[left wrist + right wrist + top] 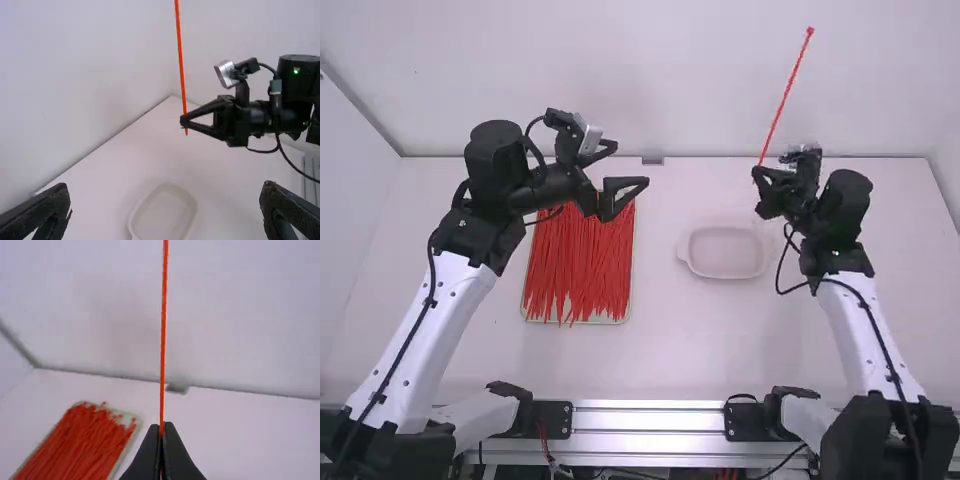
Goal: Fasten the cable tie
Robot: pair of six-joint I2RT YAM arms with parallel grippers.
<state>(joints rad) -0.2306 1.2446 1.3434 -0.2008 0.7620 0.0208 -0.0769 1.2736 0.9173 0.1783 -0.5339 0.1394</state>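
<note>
Pinching one red tie aloft

Your right hand (761,170) is pressed together on the lower end of a red cable tie (785,98), which rises tilted above the counter (720,330), near a white dish (688,250). Your left hand (631,165) hangs spread wide over the tray (527,316) of loose red ties.

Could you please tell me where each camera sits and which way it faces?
High view: above and behind the left arm and right arm, looking down at the table; both show.
Left wrist view: behind the left claw, facing the right claw; own open fingers show.
Right wrist view: behind the right claw, facing the back wall; own shut fingers show.
Shared: all three show the cable tie.
</note>
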